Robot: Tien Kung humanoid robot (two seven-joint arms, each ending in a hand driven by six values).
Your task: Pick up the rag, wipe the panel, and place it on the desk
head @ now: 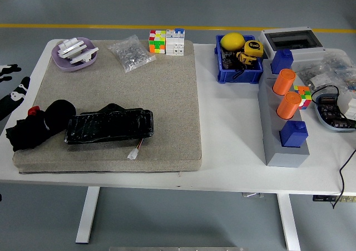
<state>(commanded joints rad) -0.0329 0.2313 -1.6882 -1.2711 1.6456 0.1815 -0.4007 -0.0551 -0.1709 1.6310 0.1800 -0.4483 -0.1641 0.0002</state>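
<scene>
The black rag [34,126] lies crumpled on the left end of the grey felt mat [167,106], with a small red bit at its top. Right beside it, touching, lies the black panel [109,126], flat, with a white connector on short wires at its front edge. My left hand [12,85] shows only at the picture's far left edge, off the table and apart from the rag, its fingers spread and holding nothing. My right hand is out of view.
A purple dish [74,54] with white parts, a bag of screws [131,53] and a colour cube [157,42] stand at the mat's back. To the right are a blue bin [238,59], a grey block [282,128] with orange cylinders, and cables.
</scene>
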